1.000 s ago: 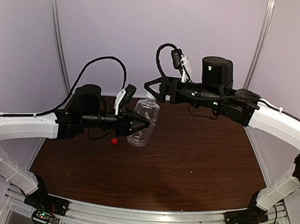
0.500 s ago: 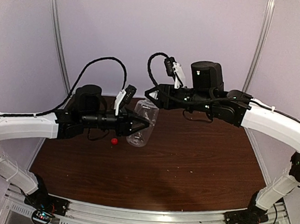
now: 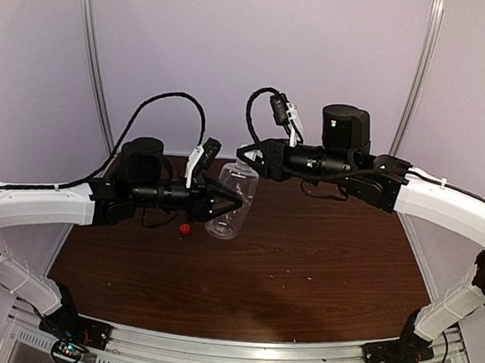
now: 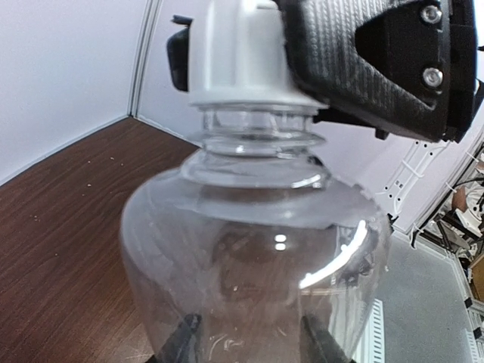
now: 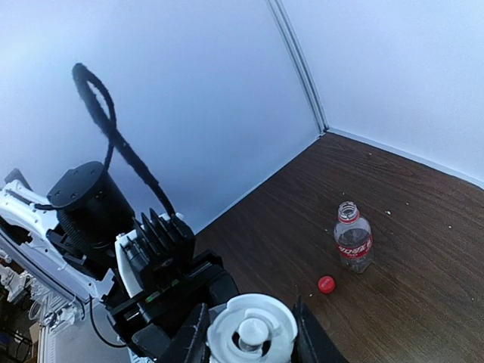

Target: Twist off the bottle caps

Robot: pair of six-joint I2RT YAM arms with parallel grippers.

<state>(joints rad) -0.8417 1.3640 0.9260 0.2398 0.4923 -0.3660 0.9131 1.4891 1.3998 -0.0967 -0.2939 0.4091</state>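
My left gripper (image 3: 238, 200) is shut on the body of the wide clear bottle (image 3: 223, 218), holding it tilted a little over the table; the fingers press its sides in the left wrist view (image 4: 249, 344). The bottle's white cap (image 4: 238, 53) sits on its neck, and my right gripper (image 3: 247, 160) is shut on it from the right side, a finger on each side of the cap (image 5: 252, 329). The small slim bottle (image 5: 353, 242) with a red label stands upright with its mouth open. The red cap (image 5: 326, 283) lies on the table beside it (image 3: 185, 227).
The dark wooden table (image 3: 303, 262) is enclosed by pale walls with metal uprights (image 3: 96, 69). A metal rail (image 3: 237, 358) runs along the near edge, between the arm bases.
My right gripper was open above the wide bottle; it has come down onto the white cap and shut on it. The left gripper has kept its hold, and the bottle has tilted slightly.
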